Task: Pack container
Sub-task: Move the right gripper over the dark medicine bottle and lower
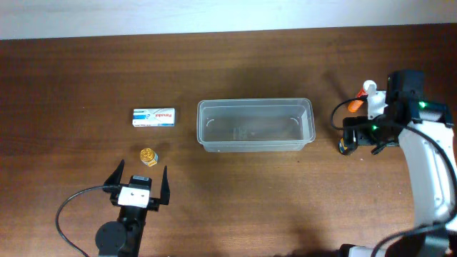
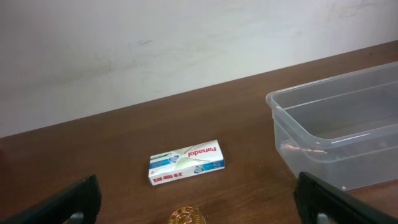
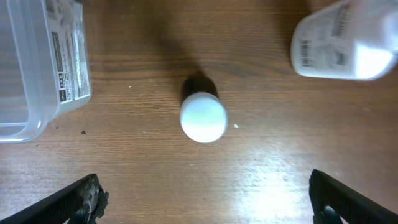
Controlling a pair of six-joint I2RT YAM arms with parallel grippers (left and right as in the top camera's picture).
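Note:
The clear plastic container [image 1: 308,107] stands empty at the table's middle; its corner shows in the right wrist view [image 3: 37,121] and its near wall in the left wrist view [image 2: 292,134]. A white Panadol box [image 1: 154,117] lies left of it and also shows in the left wrist view [image 2: 186,163]. A small gold-capped jar [image 1: 148,155] stands in front of the box. My left gripper [image 1: 139,183] is open and empty, just short of the jar [image 2: 186,217]. My right gripper [image 3: 205,199] is open above a small white-capped bottle [image 3: 203,116], not touching it.
A larger white bottle [image 3: 344,40] stands upright beyond the small bottle, right of the container; in the overhead view it is by my right arm [image 1: 371,96]. A pale wall runs along the table's far edge [image 1: 214,14].

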